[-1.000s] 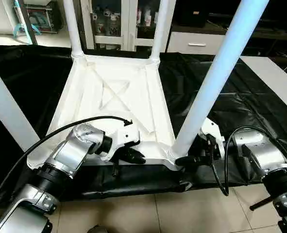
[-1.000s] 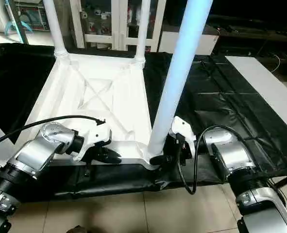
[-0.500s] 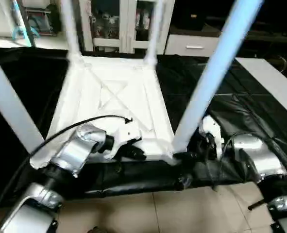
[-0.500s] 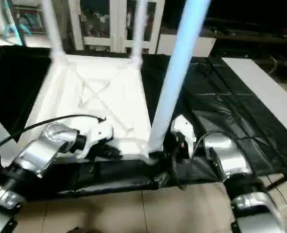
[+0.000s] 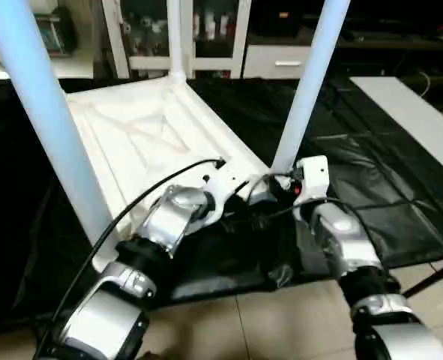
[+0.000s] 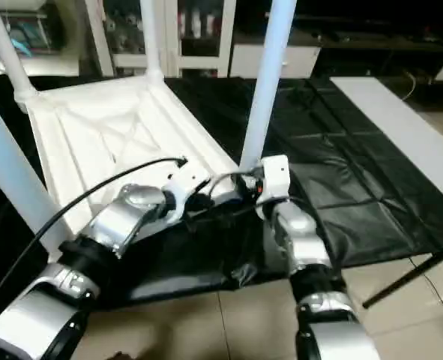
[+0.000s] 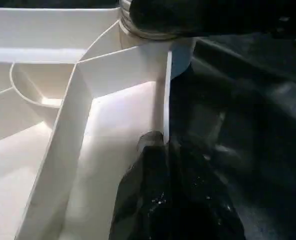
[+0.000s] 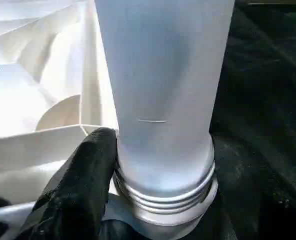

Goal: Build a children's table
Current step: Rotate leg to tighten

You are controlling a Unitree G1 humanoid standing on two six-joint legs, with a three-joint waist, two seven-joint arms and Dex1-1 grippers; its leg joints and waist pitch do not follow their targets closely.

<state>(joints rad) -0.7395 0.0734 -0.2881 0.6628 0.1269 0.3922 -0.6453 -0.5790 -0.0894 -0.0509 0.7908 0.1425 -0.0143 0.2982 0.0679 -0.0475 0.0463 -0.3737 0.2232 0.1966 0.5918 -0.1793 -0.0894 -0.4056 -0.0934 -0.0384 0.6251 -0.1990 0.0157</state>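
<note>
The children's table (image 5: 142,131) lies upside down on the black cloth, its white legs pointing up and its X-ribbed underside facing me. My left gripper (image 7: 160,145) is shut on the thin rim wall at the near right corner. Beside it, my right gripper (image 8: 163,165) is closed around the base of the near right leg (image 5: 305,94), just above its threaded collar. One black finger (image 8: 82,185) presses the leg's side and the other finger is hidden behind it. The near left leg (image 5: 52,127) rises close to my left forearm.
The black cloth's front edge (image 5: 228,281) hangs over tiled floor (image 5: 281,330). A white surface (image 5: 412,109) runs along the right. Cabinets (image 5: 206,30) stand behind the work table. My left arm's black cable (image 5: 131,214) arcs over the table's near rim.
The camera has shifted. The table has also turned on the cloth, so its near edge now runs at a slant. Both grippers have stayed at the near right corner, closer together.
</note>
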